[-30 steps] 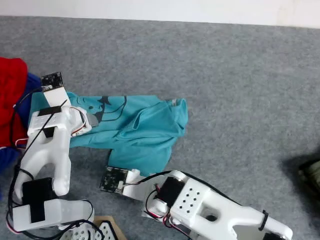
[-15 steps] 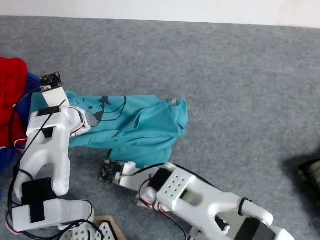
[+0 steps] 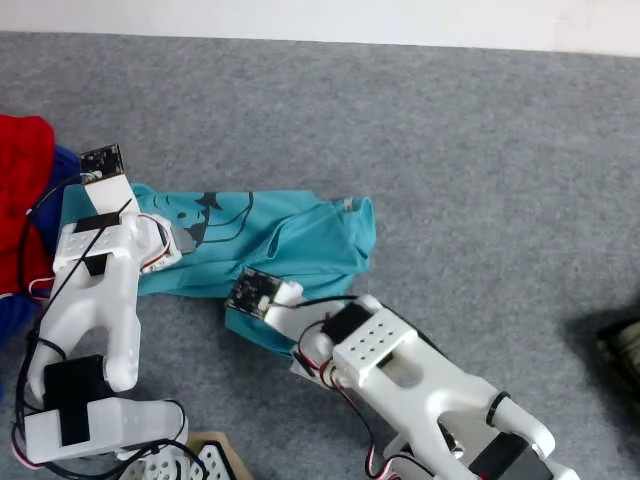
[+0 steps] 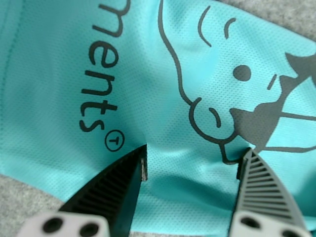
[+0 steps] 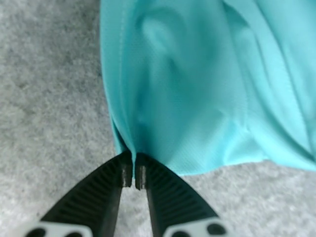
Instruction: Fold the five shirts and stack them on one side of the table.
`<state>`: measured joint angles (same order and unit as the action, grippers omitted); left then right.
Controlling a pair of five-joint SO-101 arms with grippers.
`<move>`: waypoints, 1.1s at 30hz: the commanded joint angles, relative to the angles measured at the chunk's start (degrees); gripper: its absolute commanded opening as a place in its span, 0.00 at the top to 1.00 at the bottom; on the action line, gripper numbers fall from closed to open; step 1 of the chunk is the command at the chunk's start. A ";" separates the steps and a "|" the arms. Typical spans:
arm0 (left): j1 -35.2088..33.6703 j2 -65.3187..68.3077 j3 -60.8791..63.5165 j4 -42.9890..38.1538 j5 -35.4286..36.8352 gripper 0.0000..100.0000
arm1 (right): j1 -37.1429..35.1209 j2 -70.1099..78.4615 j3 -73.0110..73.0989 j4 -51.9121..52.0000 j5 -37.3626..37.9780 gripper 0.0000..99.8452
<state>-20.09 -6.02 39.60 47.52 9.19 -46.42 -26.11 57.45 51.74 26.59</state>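
A teal shirt point(image 3: 290, 240) with a dark cartoon print lies crumpled at the table's left centre. My left gripper point(image 4: 193, 165) is open, both fingertips pressed down on the printed part of the teal shirt point(image 4: 163, 89); in the high view the left gripper point(image 3: 175, 238) sits on the shirt's left end. My right gripper point(image 5: 133, 172) is shut on a folded hem edge of the teal shirt point(image 5: 197, 84). From above, the right gripper point(image 3: 268, 302) holds the shirt's near flap at its lower edge.
A red garment point(image 3: 22, 190) over a blue one point(image 3: 10, 310) is piled at the left edge. A dark object point(image 3: 622, 345) lies at the right edge, and a tan board point(image 3: 215, 448) near the arm bases. Grey carpet-like table point(image 3: 480, 150) spreads right and back.
My right arm has swung away from the front edge toward the shirt, and its gripper has shut on the near flap. The left arm has stayed put.
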 commanded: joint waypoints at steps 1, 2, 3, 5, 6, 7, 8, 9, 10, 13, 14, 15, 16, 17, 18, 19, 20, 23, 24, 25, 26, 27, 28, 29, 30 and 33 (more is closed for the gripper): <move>-0.57 -0.13 -0.31 -0.97 0.00 0.70 | 1.19 -0.40 -8.66 7.87 -0.53 0.99; -0.57 -0.13 -0.31 -0.97 0.00 0.70 | 2.07 -0.40 -10.33 9.19 -2.20 0.99; -0.57 -0.13 -0.31 -0.97 0.00 0.70 | 3.47 -0.40 -12.18 10.42 -3.60 0.99; -0.57 -0.13 -0.31 -0.97 0.00 0.70 | 6.99 -0.40 -15.78 12.09 -4.92 0.99; -0.57 -0.13 -0.31 -0.97 0.00 0.70 | 9.19 -0.40 -17.27 12.35 -5.01 0.99; -0.57 -0.13 -0.31 -0.97 0.00 0.70 | 11.21 -0.31 -18.77 12.44 -4.92 0.99; -0.57 -0.13 -0.31 -0.97 0.00 0.70 | 12.97 -0.31 -20.09 12.26 -4.84 0.99; -0.57 -0.13 -0.31 -0.97 0.00 0.70 | 14.37 -0.13 -21.49 12.26 -4.75 0.99; -0.57 -0.13 -0.31 -0.97 0.00 0.70 | 15.34 0.22 -23.08 12.26 -4.75 0.99; -0.57 -0.13 -0.22 -0.97 0.00 0.70 | 16.40 0.40 -26.42 10.68 -4.66 0.99; -0.57 -0.13 -0.22 -0.97 0.00 0.70 | 16.40 0.40 -27.12 9.71 -4.66 0.99; -0.57 -0.13 -0.22 -0.97 0.00 0.70 | 16.40 0.48 -27.65 8.66 -4.04 0.99; -0.57 -0.13 -0.22 -0.97 0.00 0.70 | 16.40 0.48 -27.74 7.52 -2.73 0.99; -0.57 -0.13 -0.22 -0.97 0.00 0.70 | 16.40 0.48 -27.82 6.20 -1.49 0.99; -0.57 -0.13 -0.22 -0.97 0.00 0.70 | 16.40 0.57 -27.82 4.97 -0.97 0.99; -0.57 -0.13 -0.22 -0.97 0.00 0.70 | 16.48 0.92 -28.00 3.82 -0.79 0.99; -0.57 -0.13 -0.22 -0.97 0.00 0.70 | 16.75 1.71 -28.62 3.21 -0.70 0.99; -0.57 -0.13 -0.22 -0.97 0.00 0.70 | 17.71 7.34 -32.57 3.03 -0.70 0.99; -0.57 -0.13 -0.22 -0.97 0.00 0.70 | 18.42 10.07 -34.24 2.86 -0.70 0.99; -0.57 -0.13 -0.22 -0.97 0.00 0.70 | 19.12 13.32 -36.35 2.77 -0.70 0.99; -0.57 -0.13 -0.22 -0.97 0.00 0.70 | 19.65 16.48 -38.73 2.77 -0.70 0.99; -0.57 -0.13 -0.22 -0.97 0.00 0.70 | 20.35 19.65 -41.27 2.77 -0.70 0.99; -0.57 -0.13 -0.22 -0.97 0.00 0.70 | 20.97 22.37 -43.65 2.77 -0.88 0.99; -0.57 -0.13 -0.22 -0.97 0.00 0.70 | 21.49 25.10 -46.11 2.86 -0.97 0.99; -0.57 -0.13 -0.22 -0.97 0.00 0.70 | 21.93 27.38 -48.31 2.95 -1.14 0.99; -0.57 -0.13 -0.22 -0.97 0.00 0.70 | 22.81 32.57 -53.14 2.95 -0.97 0.99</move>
<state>-20.09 -6.02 39.60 47.52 9.19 -25.67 1.67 13.05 55.52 25.01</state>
